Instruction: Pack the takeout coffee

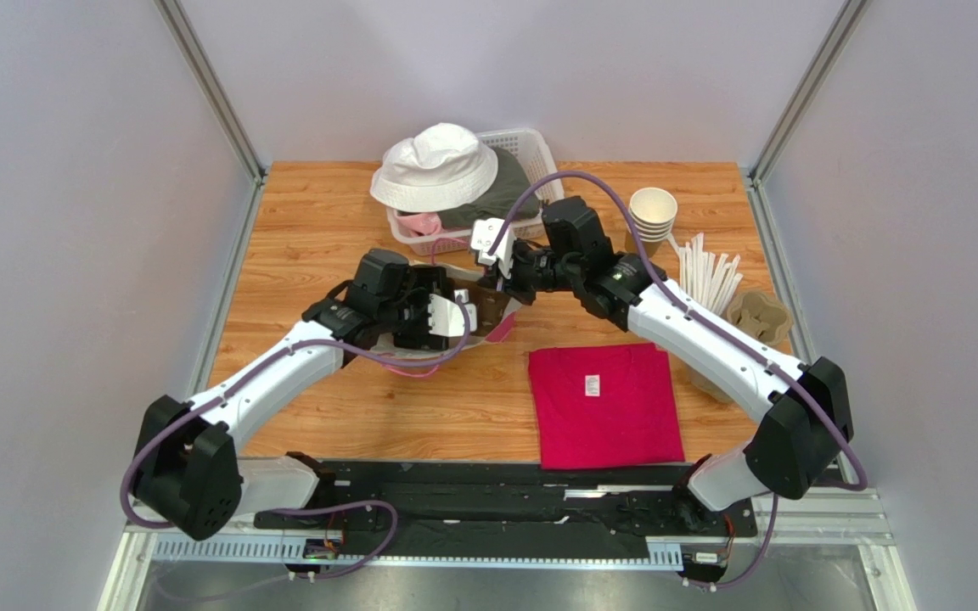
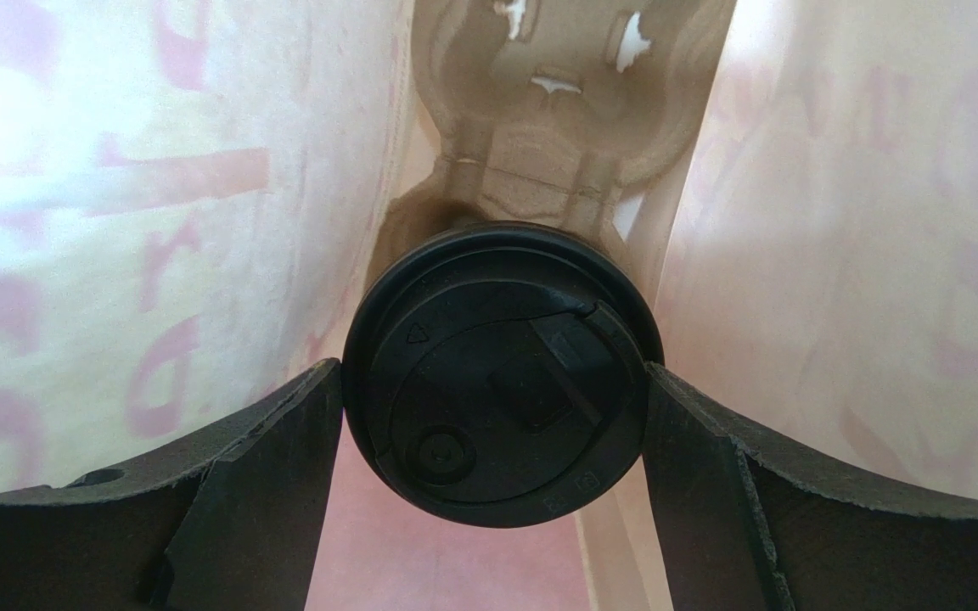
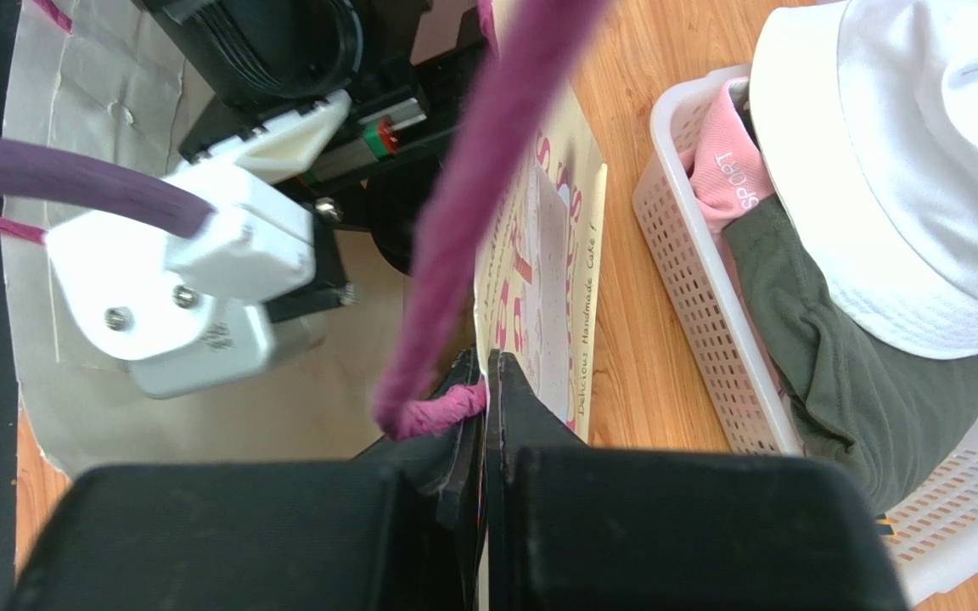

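Note:
The takeout coffee shows in the left wrist view as its round black lid, seen from above; the tan cup under it is hidden. My left gripper holds the lid, one finger touching each side. It is inside a cream paper bag with pink lettering, above a tan pulp cup carrier. My right gripper is shut on the bag's top edge beside its pink cord handle. In the top view both grippers, the left and the right, meet at the bag.
A white basket with a white bucket hat and olive cloth stands behind the bag. A stack of lidless cups, white sticks and pulp carriers lie at the right. A folded magenta shirt lies near the front.

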